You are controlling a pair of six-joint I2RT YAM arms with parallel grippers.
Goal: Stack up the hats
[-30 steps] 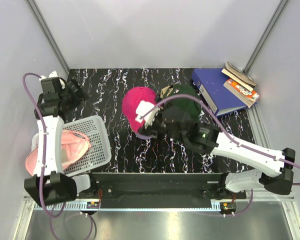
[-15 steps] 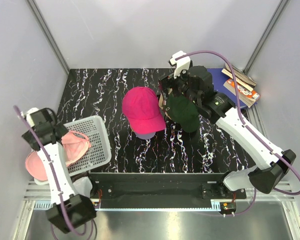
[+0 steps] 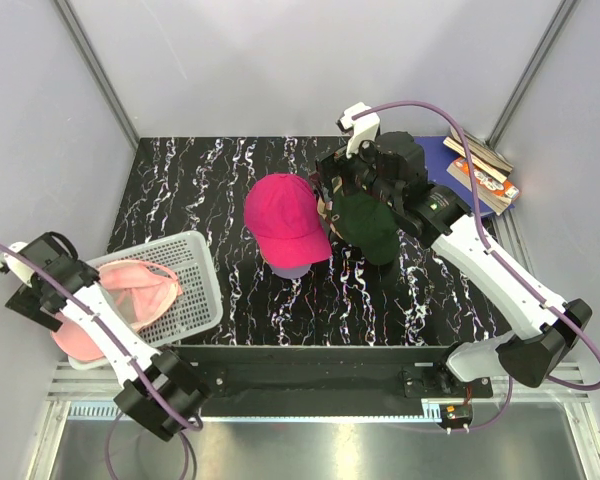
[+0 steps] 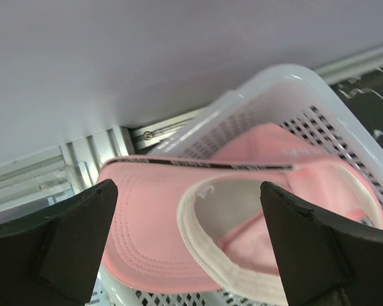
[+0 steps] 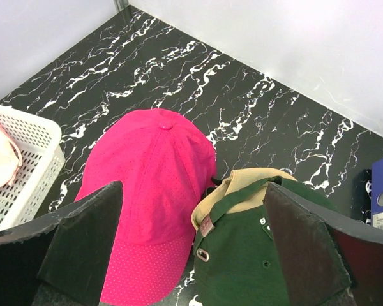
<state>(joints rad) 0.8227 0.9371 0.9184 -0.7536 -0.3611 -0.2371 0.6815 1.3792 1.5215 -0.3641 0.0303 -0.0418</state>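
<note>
Showing the left gripper hanging with jaws spread wide, gripping nothing, right above the light pink hat. Lying upside down in the white basket at 8 o'clock on the marbled black table, brim jutting past the basket rim toward 8 o'clock. Showing the right gripper hovering just as wide, likewise gripping nothing, over 2 piles near the table's middle. Sitting at centre, crown up: the magenta hat, brim pointing toward 6 o'clock, with a lavender edge peeking out from beneath it. Resting just beside it at 3 o'clock: the dark green hat, covering most of the tan hat, tan fabric showing only at 11 o'clock. Touching the magenta crown or merely close, impossible to tell. Lying flat in the far corner at 1 o'clock: a blue binder, with books piling up at its 3 o'clock side.
</note>
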